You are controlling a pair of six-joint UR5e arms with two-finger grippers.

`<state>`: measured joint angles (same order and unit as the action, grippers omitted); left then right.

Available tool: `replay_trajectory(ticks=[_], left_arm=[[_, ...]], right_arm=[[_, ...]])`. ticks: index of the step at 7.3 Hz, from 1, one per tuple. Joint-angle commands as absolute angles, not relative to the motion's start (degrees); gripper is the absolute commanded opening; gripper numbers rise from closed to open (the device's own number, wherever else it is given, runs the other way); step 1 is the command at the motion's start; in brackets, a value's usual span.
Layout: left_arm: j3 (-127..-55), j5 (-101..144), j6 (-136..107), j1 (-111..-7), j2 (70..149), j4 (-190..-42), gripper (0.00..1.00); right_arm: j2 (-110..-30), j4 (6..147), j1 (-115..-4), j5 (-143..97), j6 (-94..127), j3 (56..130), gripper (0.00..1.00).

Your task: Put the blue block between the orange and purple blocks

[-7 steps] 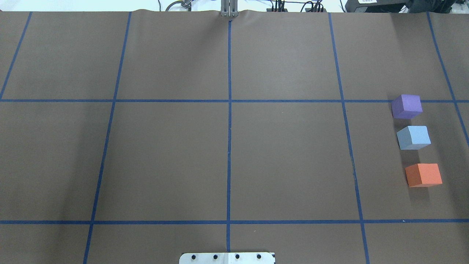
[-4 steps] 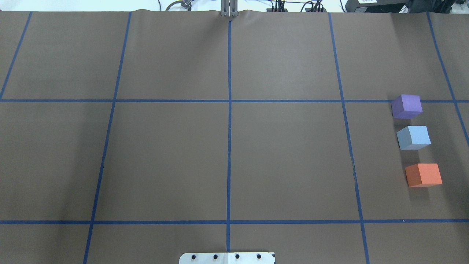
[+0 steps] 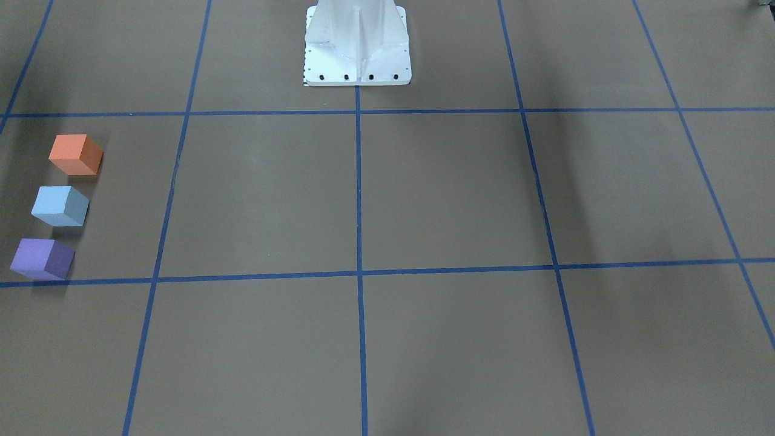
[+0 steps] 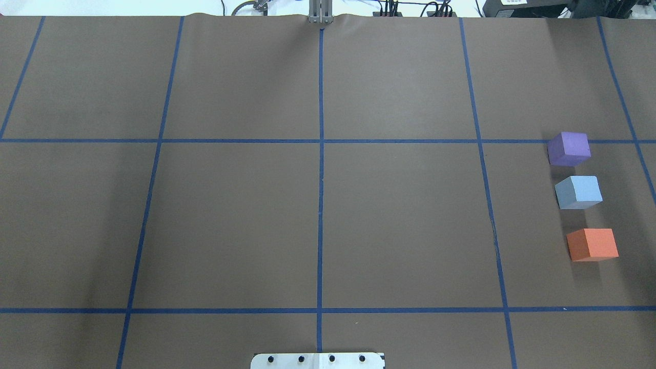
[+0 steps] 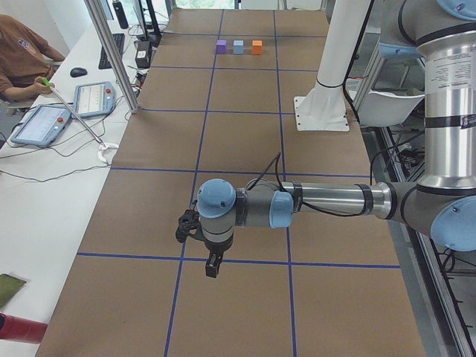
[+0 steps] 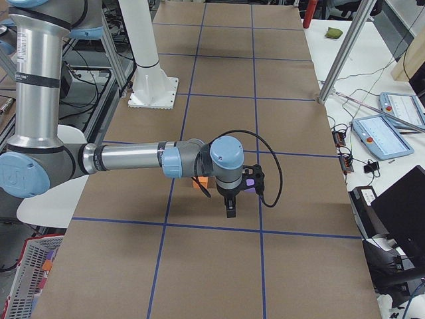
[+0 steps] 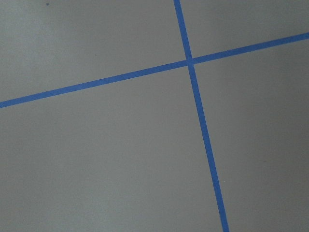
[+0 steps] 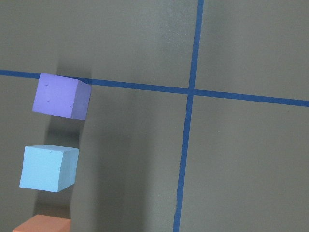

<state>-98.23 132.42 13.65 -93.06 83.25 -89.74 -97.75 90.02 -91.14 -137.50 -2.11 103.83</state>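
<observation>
The light blue block [image 4: 579,191] sits on the brown table between the purple block [image 4: 569,148] and the orange block [image 4: 593,244], in a row at the table's right side, each apart from the others. The row also shows in the front-facing view: orange block [image 3: 75,154], blue block [image 3: 59,205], purple block [image 3: 41,258]. The right wrist view looks down on the purple block [image 8: 61,96] and the blue block [image 8: 48,167]. My right gripper [image 6: 230,209] hangs above the row; my left gripper [image 5: 212,264] hangs far away. I cannot tell whether either is open or shut.
The white robot base [image 3: 357,42] stands at the middle of the table's near edge. Blue tape lines [image 4: 321,154] divide the table into squares. An operator [image 5: 22,56] sits at a side desk with tablets [image 5: 93,98]. A metal post [image 6: 345,46] stands by the table's far edge.
</observation>
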Motion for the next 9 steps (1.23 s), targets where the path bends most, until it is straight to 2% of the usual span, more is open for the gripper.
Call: replay_trajectory(ticks=[1, 9], left_arm=[[-98.70, 132.45, 13.27, -92.99, 83.67, -89.65, 1.00], [-98.79, 132.45, 10.11, -92.99, 83.50, -89.56, 1.00]], right_arm=[[-97.91, 90.00, -91.14, -137.64, -2.11, 103.54, 1.00], [-97.82, 89.91, -91.05, -137.46, -2.02, 103.18, 1.00]])
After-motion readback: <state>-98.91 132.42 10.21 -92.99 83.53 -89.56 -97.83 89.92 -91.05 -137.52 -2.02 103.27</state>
